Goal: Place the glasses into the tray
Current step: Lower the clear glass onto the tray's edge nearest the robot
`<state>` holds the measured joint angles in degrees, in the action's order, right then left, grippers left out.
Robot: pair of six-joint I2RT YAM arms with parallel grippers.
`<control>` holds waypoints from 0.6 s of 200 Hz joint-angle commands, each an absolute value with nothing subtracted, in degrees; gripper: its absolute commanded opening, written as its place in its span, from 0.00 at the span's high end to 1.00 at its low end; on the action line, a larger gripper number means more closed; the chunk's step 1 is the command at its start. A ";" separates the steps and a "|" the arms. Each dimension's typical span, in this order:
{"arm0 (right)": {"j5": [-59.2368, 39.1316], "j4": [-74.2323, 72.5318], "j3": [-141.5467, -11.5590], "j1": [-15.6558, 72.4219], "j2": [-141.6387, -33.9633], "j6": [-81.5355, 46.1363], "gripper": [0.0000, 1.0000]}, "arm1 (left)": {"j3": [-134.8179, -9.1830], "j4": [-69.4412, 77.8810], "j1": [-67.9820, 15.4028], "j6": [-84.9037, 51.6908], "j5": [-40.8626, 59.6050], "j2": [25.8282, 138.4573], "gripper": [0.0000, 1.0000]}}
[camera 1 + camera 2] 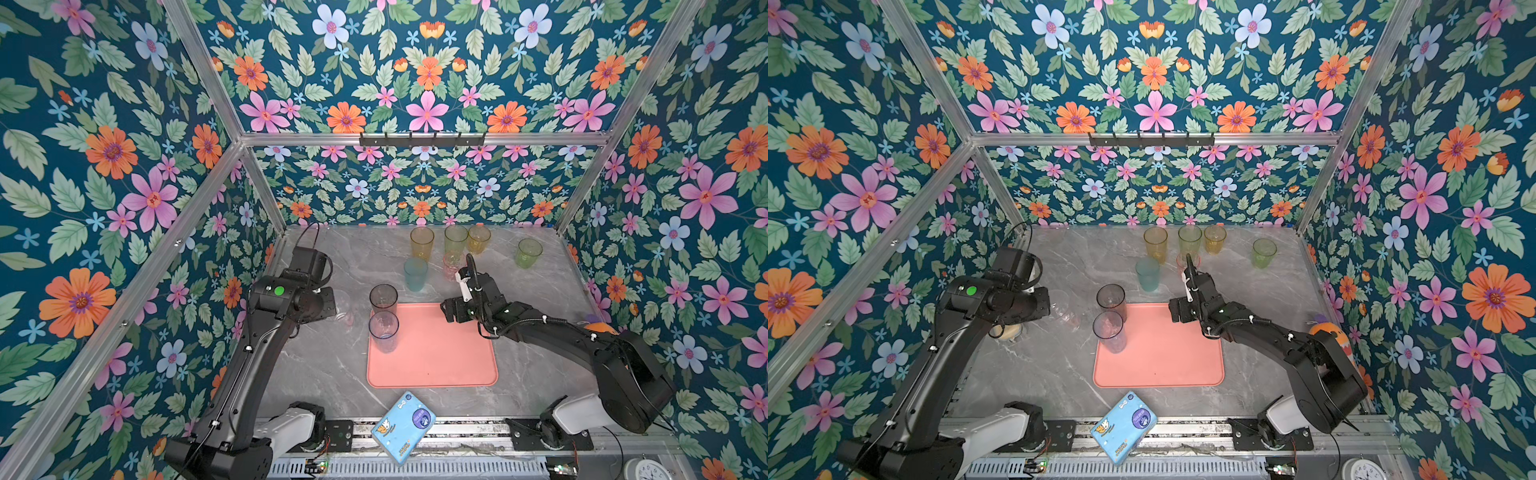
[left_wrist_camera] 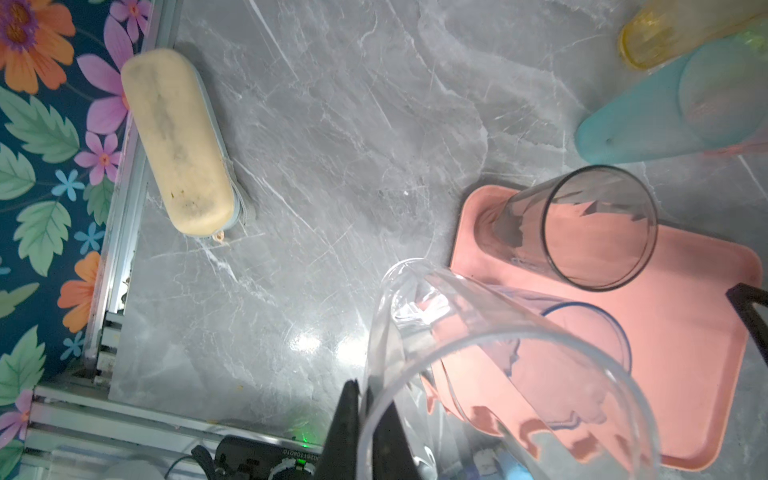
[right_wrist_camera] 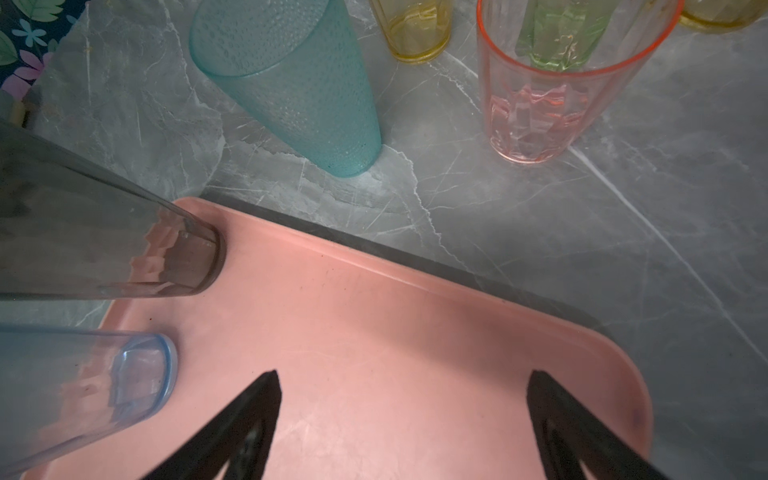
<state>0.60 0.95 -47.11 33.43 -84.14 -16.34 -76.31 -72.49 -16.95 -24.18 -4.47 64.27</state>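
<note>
Left wrist view has the left end effector (image 2: 365, 395) pinched shut on the rim of the clear glass (image 2: 415, 299), one finger inside and one outside. The glass is mouth-up with its base over bare tabletop (image 2: 332, 166). The bit we care about: the tray (image 1: 436, 361) sits just to the right of it in both top views. The grey glass (image 1: 383, 299) and blue glass (image 1: 383, 330) already stand along that edge, so we reckon the free spot is further in. The right end effector (image 3: 405, 378) hangs wide open and empty over the tray's far part, so the left arm's the one.
</note>
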 commanded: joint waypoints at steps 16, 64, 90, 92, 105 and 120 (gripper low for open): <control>0.83 0.30 -47.81 33.49 -84.59 -16.41 0.06 | -71.26 -72.49 -19.18 -28.28 -3.34 60.46 1.00; 0.69 0.37 -48.06 33.44 -84.82 -16.70 0.06 | -64.70 -73.39 -24.34 -29.95 -2.29 56.64 1.00; 0.69 0.27 -48.03 33.49 -85.07 -16.84 0.06 | -62.95 -73.45 -27.97 -31.59 -2.37 55.73 1.00; 0.70 0.27 -48.07 33.46 -85.08 -16.84 0.06 | -62.93 -73.47 -28.26 -31.74 -2.37 55.64 1.00; 0.62 0.22 -48.17 33.48 -85.34 -16.86 0.06 | -62.55 -73.56 -29.95 -32.63 -2.63 55.38 1.00; 0.06 0.26 -48.38 33.46 -85.73 -16.88 0.06 | -61.54 -72.49 -31.95 -32.83 -1.58 54.96 1.00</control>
